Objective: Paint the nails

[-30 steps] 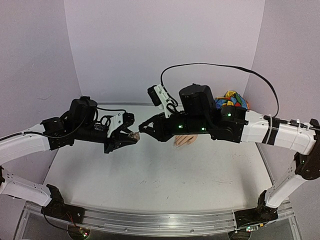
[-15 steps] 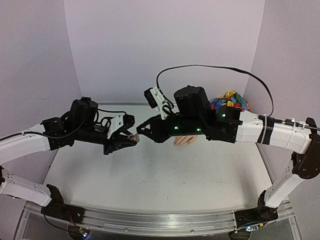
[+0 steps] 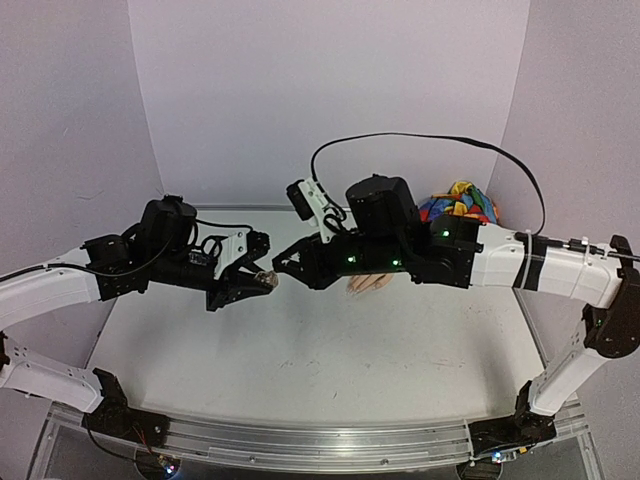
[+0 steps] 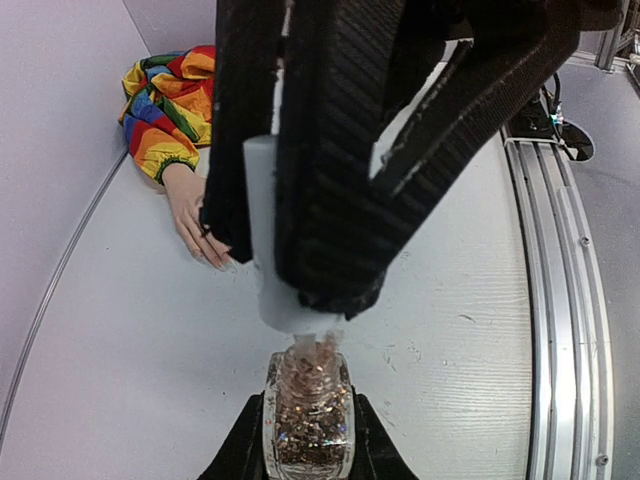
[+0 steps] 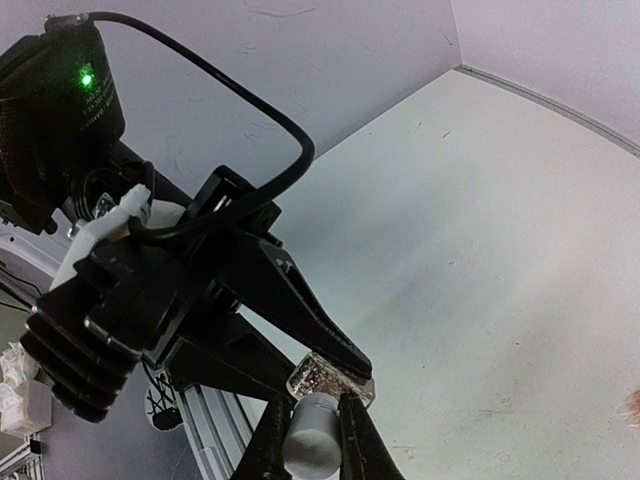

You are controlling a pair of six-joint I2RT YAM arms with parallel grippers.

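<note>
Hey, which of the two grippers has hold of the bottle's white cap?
The right gripper: its fingers pinch the white cap, whereas the left gripper clamps the glittery glass bottle itself.

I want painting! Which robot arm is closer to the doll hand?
Right. The right arm reaches over the doll hand; the left gripper holds the bottle farther left.

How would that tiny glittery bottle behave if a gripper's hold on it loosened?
The bottle looks like clear hard glass, so probably stiff, smooth and slippery in the left gripper. It seems small and squarish: likely light, unlikely to roll, but apt to tip. The right gripper holds its white cap at the neck, so tipping might spill polish.
</note>
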